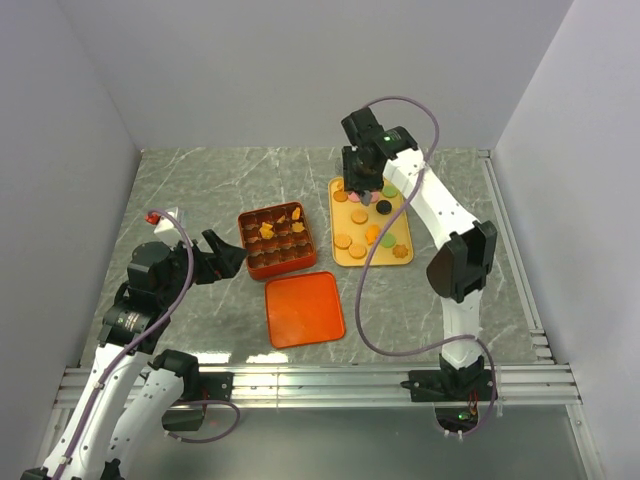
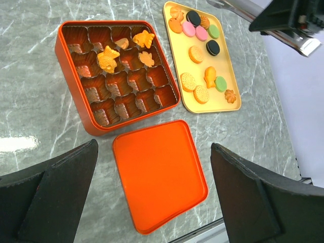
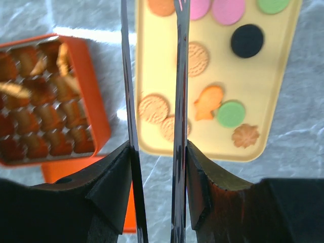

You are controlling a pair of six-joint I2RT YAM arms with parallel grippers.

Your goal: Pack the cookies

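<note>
An orange-red square box (image 2: 99,90), gridded four by four with dark brown crinkled cups, sits on the grey marbled table (image 1: 200,185) just ahead of the left gripper (image 1: 232,250). Its flat orange-red lid (image 1: 304,308) lies on the table beside the box's near edge, ahead of that gripper and nearer the arm bases. A pale yellow oblong tray (image 1: 340,262) lies under the right gripper (image 1: 358,190), which is over its far end. Plain white walls (image 1: 300,70) enclose the table, with a ribbed metal rail (image 1: 330,380) along its near edge.
</note>
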